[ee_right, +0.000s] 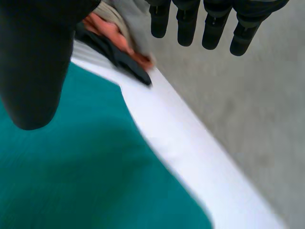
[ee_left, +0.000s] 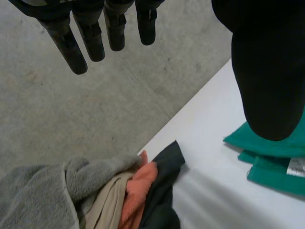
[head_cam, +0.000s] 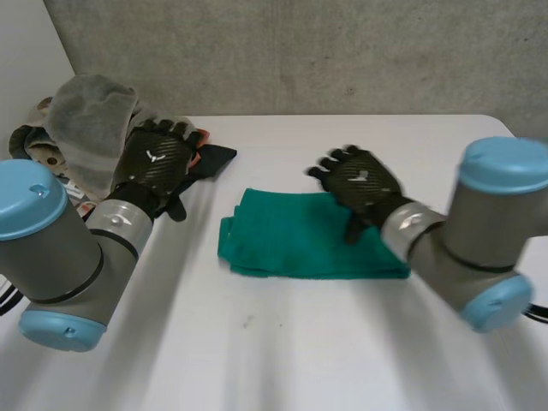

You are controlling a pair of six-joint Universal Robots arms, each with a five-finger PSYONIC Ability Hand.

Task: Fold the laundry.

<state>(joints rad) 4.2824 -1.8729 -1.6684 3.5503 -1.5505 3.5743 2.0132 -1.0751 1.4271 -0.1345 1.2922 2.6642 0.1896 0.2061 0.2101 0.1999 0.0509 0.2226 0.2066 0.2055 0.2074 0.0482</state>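
Near the middle of the desk (head_cam: 282,342) lies the green cloth (head_cam: 291,244), already folded into a flat oblong whose long axis runs from the desk's left edge toward its right edge. A white label (ee_left: 298,167) shows at one of its layered edges. The right hand (head_cam: 364,181) hangs over the far right part of this cloth. Its fingers (ee_right: 188,26) are straight and spread apart from the thumb (ee_right: 33,81), and it holds nothing. Whether the thumb tip rests on the fabric cannot be told. At the far left corner of the desk sits the pile of laundry (head_cam: 90,120): a grey towel (ee_left: 38,195) on top, with an orange piece (ee_left: 138,188) and a dark cloth (head_cam: 218,158) spilling out toward the green cloth. The left hand (head_cam: 158,158) hovers just beside and above this pile, palm down, its fingers (ee_left: 71,47) straight and parted from the thumb (ee_left: 267,86), grasping nothing. The pile lies ahead of and below its fingertips, well apart from the right hand. Since the green cloth looks finished, the coming move is probably to draw a fresh piece from the pile. The left hand is clearly the nearer one for that, with the dark cloth's loose corner the closest thing to take.
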